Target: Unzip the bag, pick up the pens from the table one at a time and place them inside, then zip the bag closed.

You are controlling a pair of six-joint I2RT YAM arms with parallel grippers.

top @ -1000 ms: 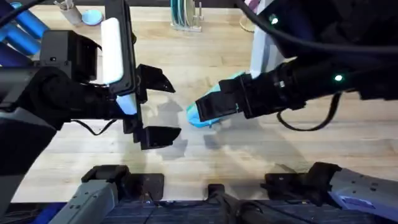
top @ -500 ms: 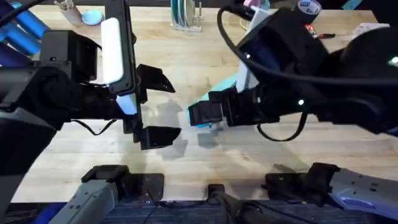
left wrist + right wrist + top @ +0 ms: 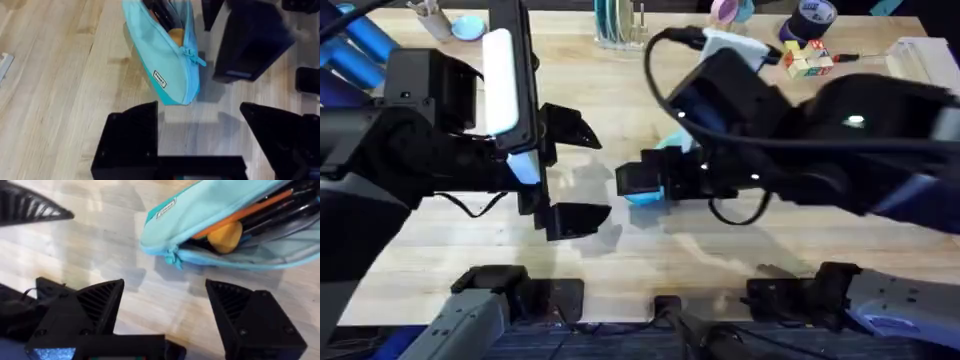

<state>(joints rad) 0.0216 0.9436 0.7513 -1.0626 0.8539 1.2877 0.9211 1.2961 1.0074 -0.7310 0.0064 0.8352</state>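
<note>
— Standing here by the desk (image 3: 620,100), how many pouches do you count?

— One. A single light-turquoise bag (image 3: 162,60) lies near the middle of the wood, between the two arms. Its zipper is open along most of its length, and the pull tab (image 3: 195,56) sits close to the end nearest the left arm.

— And the pens?

— Inside the bag. Through the opening I can make out one orange-barrelled pen (image 3: 240,215) and several dark ones beside it, too tangled to count properly. A rounded yellow-orange lump (image 3: 225,236) sits in there too; I can't tell what it is.

— What are the two grippers doing?

— The right gripper (image 3: 165,310) hangs just over the zipper-pull end of the bag, its two fingers spread wide with nothing between them. The left gripper (image 3: 200,135) is just short of that same end, its two fingers also apart and empty, not touching the fabric.

— Anything else on the desk?

— At the far edge, a dark tape roll (image 3: 815,15), a small cluster of coloured blocks (image 3: 805,58) and a wire rack (image 3: 618,25). Two blue cylinders (image 3: 360,50) lie at the far left corner.
</note>
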